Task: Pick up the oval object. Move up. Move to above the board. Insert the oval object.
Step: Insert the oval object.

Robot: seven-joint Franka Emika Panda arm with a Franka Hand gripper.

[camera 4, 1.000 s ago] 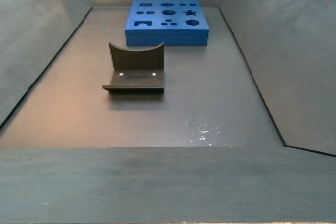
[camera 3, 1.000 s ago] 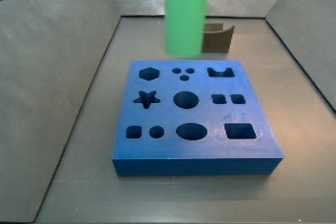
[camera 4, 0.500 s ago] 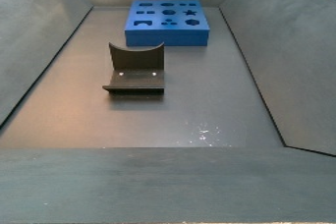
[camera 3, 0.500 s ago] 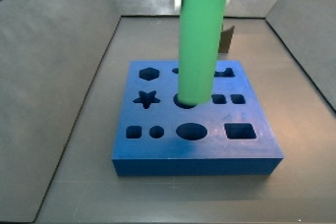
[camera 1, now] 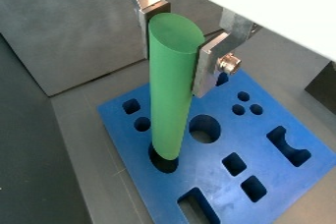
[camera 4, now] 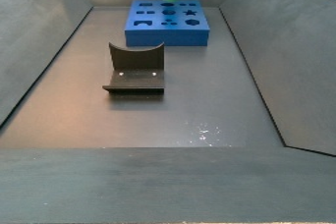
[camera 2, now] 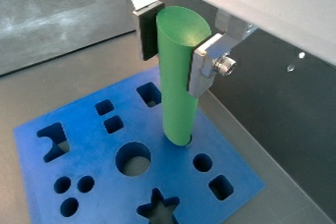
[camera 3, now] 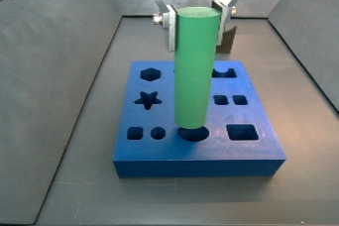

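— Where the fixture [camera 4: 134, 69] is seen nearest in a side view, what is found beyond it?

— Farther back the board [camera 4: 168, 24] is laid on the table [camera 4: 197, 110]. The oval object [camera 3: 196, 66] is held upright, clamped near its top by the gripper [camera 3: 195, 10], its lower end just above an oval hole.

— Is the gripper shown everywhere?

— No; in that side view only the peg's shaft is caught.
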